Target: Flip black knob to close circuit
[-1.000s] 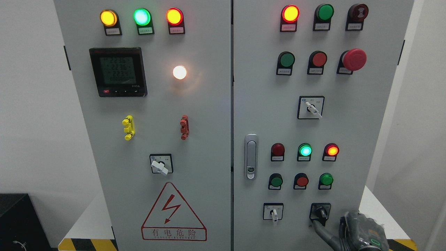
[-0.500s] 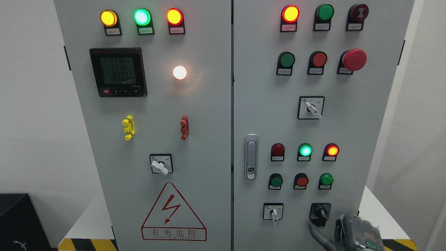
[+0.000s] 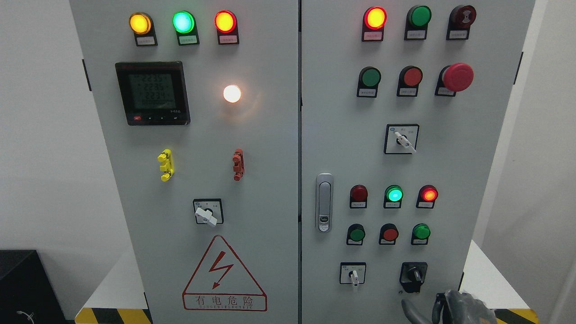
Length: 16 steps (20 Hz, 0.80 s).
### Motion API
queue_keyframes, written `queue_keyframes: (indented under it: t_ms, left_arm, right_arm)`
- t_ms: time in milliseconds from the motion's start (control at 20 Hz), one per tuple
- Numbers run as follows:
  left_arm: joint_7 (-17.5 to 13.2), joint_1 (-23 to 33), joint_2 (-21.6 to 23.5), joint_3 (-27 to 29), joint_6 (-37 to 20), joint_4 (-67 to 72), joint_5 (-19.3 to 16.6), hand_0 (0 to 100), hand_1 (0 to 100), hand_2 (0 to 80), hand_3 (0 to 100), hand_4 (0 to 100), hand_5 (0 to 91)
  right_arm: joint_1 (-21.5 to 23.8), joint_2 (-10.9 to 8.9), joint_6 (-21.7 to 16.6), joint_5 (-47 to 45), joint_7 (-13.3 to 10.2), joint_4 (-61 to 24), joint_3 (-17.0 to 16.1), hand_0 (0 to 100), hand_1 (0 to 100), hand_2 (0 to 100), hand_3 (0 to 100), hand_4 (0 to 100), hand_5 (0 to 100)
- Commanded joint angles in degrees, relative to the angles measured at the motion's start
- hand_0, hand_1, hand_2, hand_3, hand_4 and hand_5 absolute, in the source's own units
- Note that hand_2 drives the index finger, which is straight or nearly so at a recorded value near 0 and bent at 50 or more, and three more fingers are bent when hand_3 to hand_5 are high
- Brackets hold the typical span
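Hovering robot hand below black knob, apart, grey cabinet

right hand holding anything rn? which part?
Nothing. The right hand sits at the bottom edge, below the black knob and apart from it, fingers loose.

Plain white walls flanking both sides; black box sitting lower left; yellow-black hazard stripe running along white platform edge
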Motion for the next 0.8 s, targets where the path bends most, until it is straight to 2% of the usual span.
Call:
queue_keyframes:
  t_ms: [0,50,150,200,300,400,500,550,600,650,700,750]
  left_arm:
    - [0.02,1.23,0.00,0.00,0.01,0.00,0.00,12,56,0.0,0,0,0.0]
    - [0.02,1.14,0.00,0.00,0.01,0.00,0.00,12,56,0.0,0,0,0.0]
    - [0.02,1.23,0.00,0.00,0.01,0.00,0.00,12,56,0.0,0,0,0.0]
    - [0.02,1.23,0.00,0.00,0.01,0.00,0.00,12,56,0.0,0,0,0.0]
    - [0.02,1.23,0.00,0.00,0.01,0.00,0.00,12,56,0.0,0,0,0.0]
    - [0.02,1.23,0.00,0.00,0.01,0.00,0.00,12,56,0.0,0,0,0.0]
    - [0.02,1.23,0.00,0.00,0.01,0.00,0.00,12,56,0.0,0,0,0.0]
    - [0.02,1.14,0.00,0.00,0.01,0.00,0.00,12,56,0.0,0,0,0.0]
    - [0.02,1.23,0.00,0.00,0.01,0.00,0.00,12,56,0.0,0,0,0.0]
    - [0.02,1.23,0.00,0.00,0.01,0.00,0.00,12,56,0.0,0,0,0.0]
    - [0.02,1.23,0.00,0.00,0.01,0.00,0.00,12,56,0.0,0,0,0.0]
    - [0.02,1.23,0.00,0.00,0.01,0.00,0.00,12,56,0.0,0,0,0.0]
  right_arm:
    - [5.94,0.35,-2.44,-18.10,-4.37,-8.49,-5.54,0,13,62,90,77,70]
    - [7.44,0.88,-4.63,-20.57,-4.99,-8.85,-6.51,0,13,61,90,76,69]
    - [9.64,2.89,-10.34,-25.58,-5.34,-8.76,-8.18,0,14,54,83,69,56]
    - [10.78,3.34,-12.37,-28.30,-5.43,-8.67,-8.89,0,14,51,80,68,53]
    - [12.37,3.95,-13.96,-33.75,-5.43,-8.59,-9.59,0,14,42,69,59,43]
    - [13.34,5.62,-14.84,-40.42,-5.43,-8.67,-10.56,0,14,37,65,54,37]
    - [14.83,7.20,-17.03,-47.28,-5.17,-8.67,-11.00,0,14,29,51,44,29]
    - [15.70,7.56,-18.44,-49.57,-4.91,-8.59,-11.00,0,13,23,40,34,22]
    - [16.24,7.65,-19.50,-50.81,-4.64,-8.41,-11.00,0,13,21,36,30,20]
    - [16.85,8.09,-21.07,-52.04,-4.29,-8.15,-11.00,0,13,15,27,20,12]
    - [17.20,8.26,-22.22,-52.67,-2.46,-7.80,-11.09,0,13,11,21,12,4]
    - [17.73,8.35,-23.36,-52.85,-0.27,-7.36,-11.26,0,13,7,15,6,0]
